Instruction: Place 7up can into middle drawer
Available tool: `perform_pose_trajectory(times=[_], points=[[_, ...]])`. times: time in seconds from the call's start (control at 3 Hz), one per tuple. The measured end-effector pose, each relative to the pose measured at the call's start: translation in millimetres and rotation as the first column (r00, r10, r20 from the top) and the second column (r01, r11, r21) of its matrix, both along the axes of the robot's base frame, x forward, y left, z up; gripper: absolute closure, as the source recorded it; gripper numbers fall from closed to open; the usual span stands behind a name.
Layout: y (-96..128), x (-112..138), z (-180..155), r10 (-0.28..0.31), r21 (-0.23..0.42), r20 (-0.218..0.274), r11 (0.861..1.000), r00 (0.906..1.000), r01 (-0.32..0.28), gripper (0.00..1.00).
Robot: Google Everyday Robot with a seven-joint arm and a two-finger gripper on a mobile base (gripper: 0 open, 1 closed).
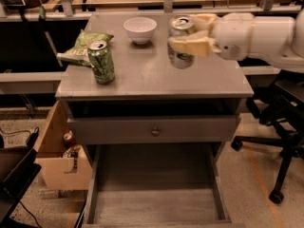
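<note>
The 7up can (179, 42), silver-white with green lettering and a shiny top, is held upright above the right half of the grey table top (152, 80). My gripper (186, 32) comes in from the right and is shut on the can, with one beige finger (194, 45) across its front. The middle drawer (154, 203) is pulled out low at the front. Its pale plank floor is bare, and it lies below and nearer than the can.
A dark green can (101, 61) and a green chip bag (80, 49) sit at the table's left. A white bowl (140, 29) is at the back. A shut drawer front with a round knob (155, 131) is above the open drawer. A cardboard box (57, 156) stands at the left and an office chair (285, 127) at the right.
</note>
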State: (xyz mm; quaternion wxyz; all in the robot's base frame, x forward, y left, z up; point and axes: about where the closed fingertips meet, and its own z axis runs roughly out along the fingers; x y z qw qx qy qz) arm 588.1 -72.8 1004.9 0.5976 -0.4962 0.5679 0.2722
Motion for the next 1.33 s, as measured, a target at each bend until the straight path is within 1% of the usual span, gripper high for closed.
perform_pose_trajectory(times=[0.33,0.67,1.0,1.33], points=[[-38,-61,-24,0.048,-0.049,-0.076,0.997,0.9959,-0.052,1.0],[-80,-117,-61,0.057,-0.015,-0.167,0.998,0.9844,-0.06,1.0],[-128,-165,-108,0.008,0.062,-0.237,0.998,0.9714,0.007,1.0],[-127,-164,-107,0.009,0.062,-0.236,0.998,0.9716,0.006,1.0]])
